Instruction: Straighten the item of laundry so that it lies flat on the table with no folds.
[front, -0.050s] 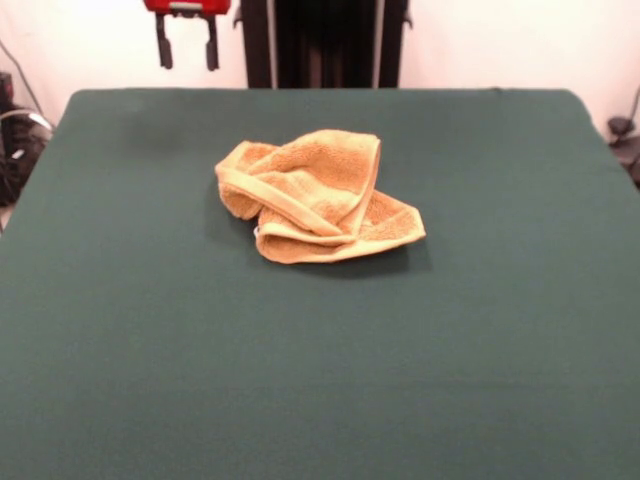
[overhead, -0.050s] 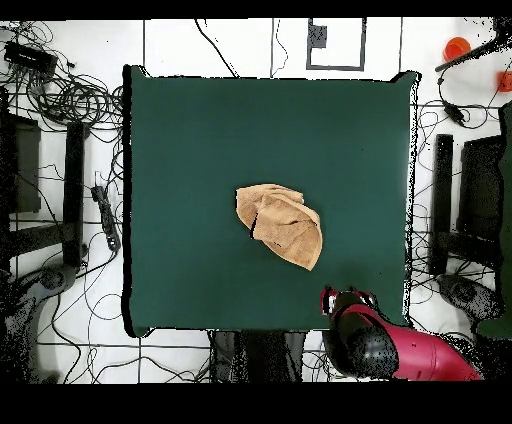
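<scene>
The orange towel (front, -0.050s: 315, 196) lies crumpled and folded over itself near the middle of the green counter (front, -0.050s: 150, 330). The gripper (front, -0.050s: 186, 45) hangs empty, fingers apart, above the far-left edge.

no readable text, labels, brands, numbers or signs anywhere

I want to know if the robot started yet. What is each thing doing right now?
towel: crumpled in a heap, folded over itself, near the table's middle.
table: covered in green cloth, only the towel on it.
claw: open, holding nothing, held up just inside the table's edge, away from the towel.
</scene>
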